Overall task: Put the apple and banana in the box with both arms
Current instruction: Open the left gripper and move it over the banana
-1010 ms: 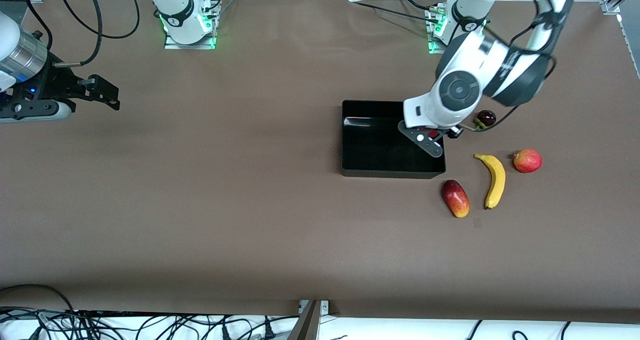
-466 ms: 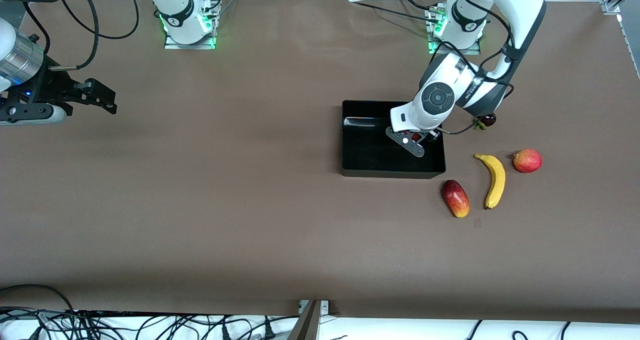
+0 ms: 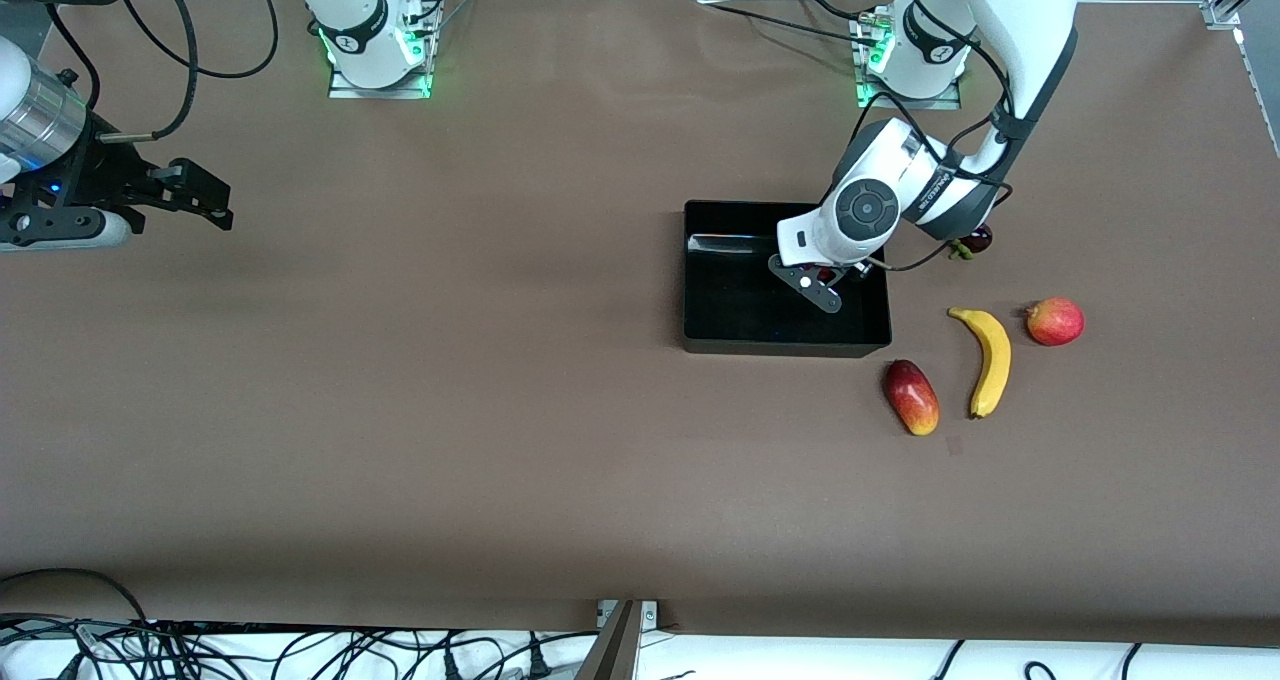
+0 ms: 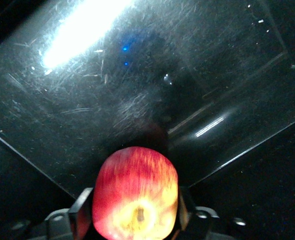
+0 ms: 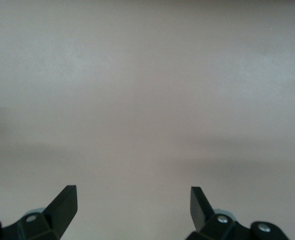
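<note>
Apple [image 4: 135,192] between left pincer [image 4: 135,210] fingers inside box [image 3: 700,335]; right pincer [image 5: 133,205] spread wide, empty.

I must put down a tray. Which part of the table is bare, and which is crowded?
Bare: the wide brown table between the waiting right gripper and the box. Crowded: the left arm's end, where the banana, three other fruits and the left gripper with the apple gather.

Brown table [image 3: 500,410]; box [image 3: 700,260]; banana [image 3: 990,360]
</note>
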Robot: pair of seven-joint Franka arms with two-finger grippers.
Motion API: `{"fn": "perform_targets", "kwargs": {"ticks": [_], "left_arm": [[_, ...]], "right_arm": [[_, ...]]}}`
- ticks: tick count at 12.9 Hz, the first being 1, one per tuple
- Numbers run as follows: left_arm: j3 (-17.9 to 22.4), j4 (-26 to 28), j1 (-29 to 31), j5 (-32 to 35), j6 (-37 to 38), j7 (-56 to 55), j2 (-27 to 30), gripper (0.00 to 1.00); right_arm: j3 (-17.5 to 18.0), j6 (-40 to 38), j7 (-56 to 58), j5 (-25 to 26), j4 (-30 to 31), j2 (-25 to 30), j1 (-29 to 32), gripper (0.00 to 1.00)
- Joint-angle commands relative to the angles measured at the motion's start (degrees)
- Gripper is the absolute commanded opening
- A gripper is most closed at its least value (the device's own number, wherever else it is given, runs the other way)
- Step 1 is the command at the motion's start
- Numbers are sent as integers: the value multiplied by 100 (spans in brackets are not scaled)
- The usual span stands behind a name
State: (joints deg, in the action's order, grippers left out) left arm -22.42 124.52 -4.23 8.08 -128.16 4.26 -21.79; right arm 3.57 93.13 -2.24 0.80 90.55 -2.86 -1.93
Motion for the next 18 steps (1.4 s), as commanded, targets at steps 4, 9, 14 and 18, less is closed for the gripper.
{"fn": "perform_targets", "kwargs": {"ticks": [4, 9, 14, 18], "left_arm": [[-8, -1223, 27, -52, 1725, -48, 307, 100], [308, -2571, 973, 236, 2612, 49, -25, 100], [326, -2793, 1652, 1486, 1876, 487, -1114, 100], [343, -2670, 2101, 1855, 767, 804, -1678, 100]], "right_arm": [[48, 12, 48, 25, -46, -4, 61, 100], [48, 12, 56, 25, -46, -4, 61, 100], [48, 12, 57, 16, -46, -4, 61, 100], [56, 12, 48, 16, -46, -4, 61, 100]]}}
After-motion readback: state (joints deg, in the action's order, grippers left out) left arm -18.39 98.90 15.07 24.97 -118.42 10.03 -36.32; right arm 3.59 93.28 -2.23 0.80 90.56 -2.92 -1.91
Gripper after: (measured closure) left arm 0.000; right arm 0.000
